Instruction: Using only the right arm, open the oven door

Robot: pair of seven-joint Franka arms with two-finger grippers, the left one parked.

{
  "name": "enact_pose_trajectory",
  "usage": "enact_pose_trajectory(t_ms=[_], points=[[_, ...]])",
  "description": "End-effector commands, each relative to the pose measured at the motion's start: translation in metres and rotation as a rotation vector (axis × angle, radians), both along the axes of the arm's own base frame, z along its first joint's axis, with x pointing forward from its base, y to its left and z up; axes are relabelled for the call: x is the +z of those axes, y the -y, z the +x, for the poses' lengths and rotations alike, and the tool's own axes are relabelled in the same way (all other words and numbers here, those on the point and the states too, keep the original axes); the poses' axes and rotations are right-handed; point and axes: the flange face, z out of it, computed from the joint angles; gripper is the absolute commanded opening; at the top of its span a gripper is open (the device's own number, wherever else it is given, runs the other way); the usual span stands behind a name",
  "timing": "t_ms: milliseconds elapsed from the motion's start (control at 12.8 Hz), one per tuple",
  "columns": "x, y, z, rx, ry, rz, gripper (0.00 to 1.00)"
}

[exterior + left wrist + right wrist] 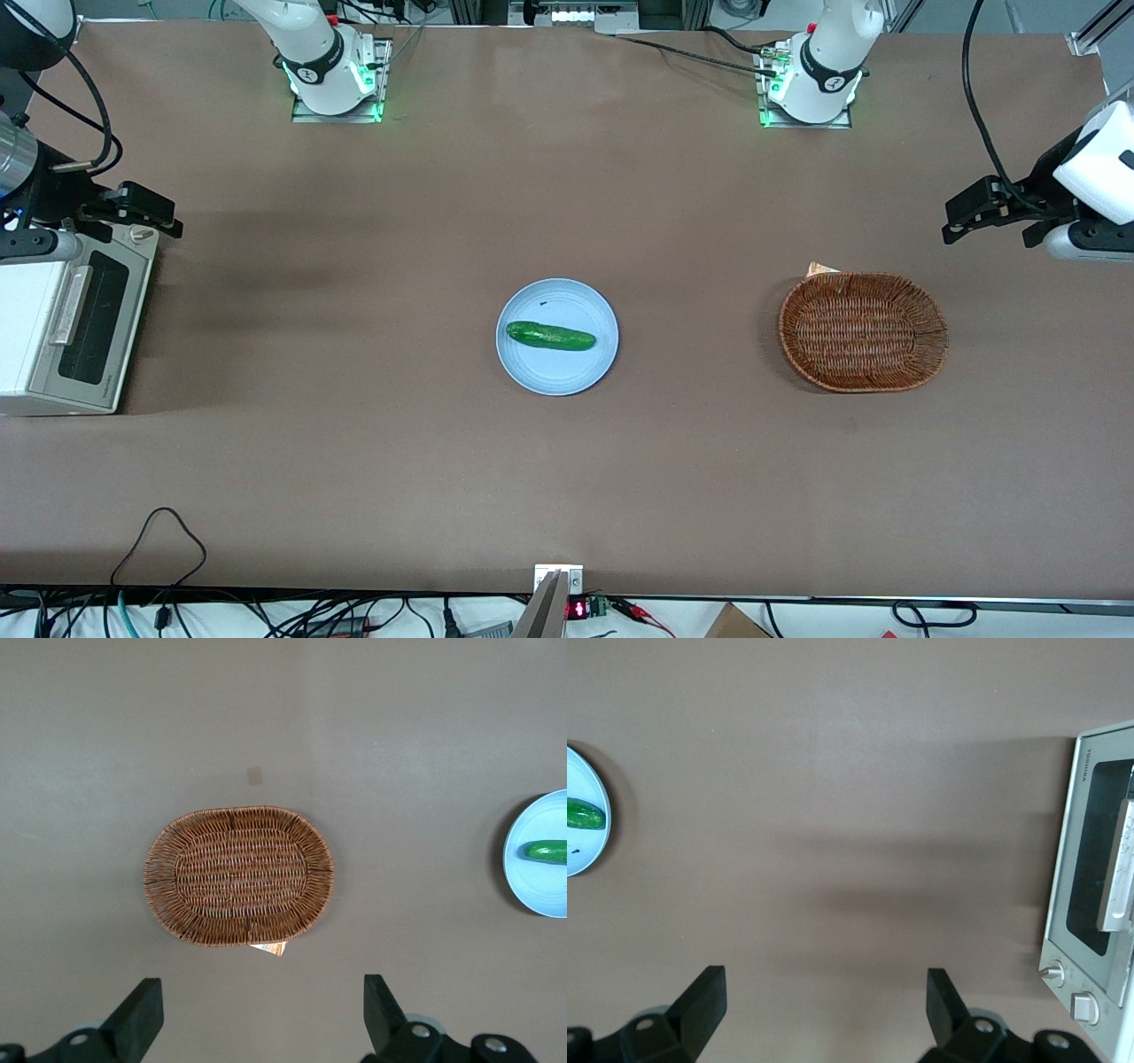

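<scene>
Hovering in front of the toaster oven (62, 328) at the working arm's end of the table (567, 478), the gripper (146, 213) of the right arm (27, 195) has its fingers (700, 1005) spread wide apart, holding nothing. Oven door (89, 321) sits closed, pale bar handle (69, 304) untouched, knobs (1051, 974) at the end farther from the front camera. Mid-table: blue plate (585, 368) with a cucumber (550, 336) on it. Wicker basket (862, 331) toward the parked arm's end.
</scene>
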Motion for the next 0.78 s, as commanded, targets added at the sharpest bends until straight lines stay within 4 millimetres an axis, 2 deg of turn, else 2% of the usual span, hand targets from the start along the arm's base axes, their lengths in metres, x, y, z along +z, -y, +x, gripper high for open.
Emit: enact_pose_trajectory(t_ms=[0,704], points=[[0.0076,0.0010,-0.0020,0.016,0.008,-0.004,1.00],[0.0064,0.0027,-0.0022,0.016,0.002,-0.004,1.00]])
